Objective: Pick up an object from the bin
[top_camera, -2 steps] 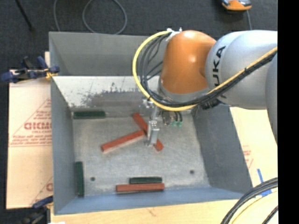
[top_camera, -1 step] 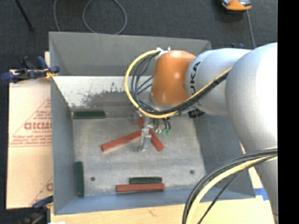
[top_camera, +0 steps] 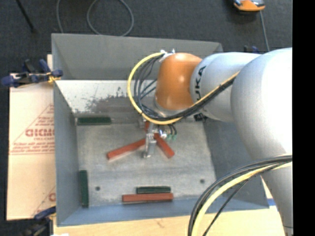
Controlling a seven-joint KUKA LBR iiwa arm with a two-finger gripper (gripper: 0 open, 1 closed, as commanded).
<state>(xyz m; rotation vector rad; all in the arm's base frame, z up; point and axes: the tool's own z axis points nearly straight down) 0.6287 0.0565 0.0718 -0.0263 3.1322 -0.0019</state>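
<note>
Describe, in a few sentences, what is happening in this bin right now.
A robot arm reaches in from the right, its gripper down at the middle of the grey bin, right where a long red stick and a shorter red stick meet. Whether it grips either cannot be seen. Three green sticks and another red stick lie near the walls.

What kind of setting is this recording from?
Most likely a robotics lab's bin-picking test cell: a KUKA arm reaches down into a grey metal bin that holds a few loose red bars and green bars.
</note>
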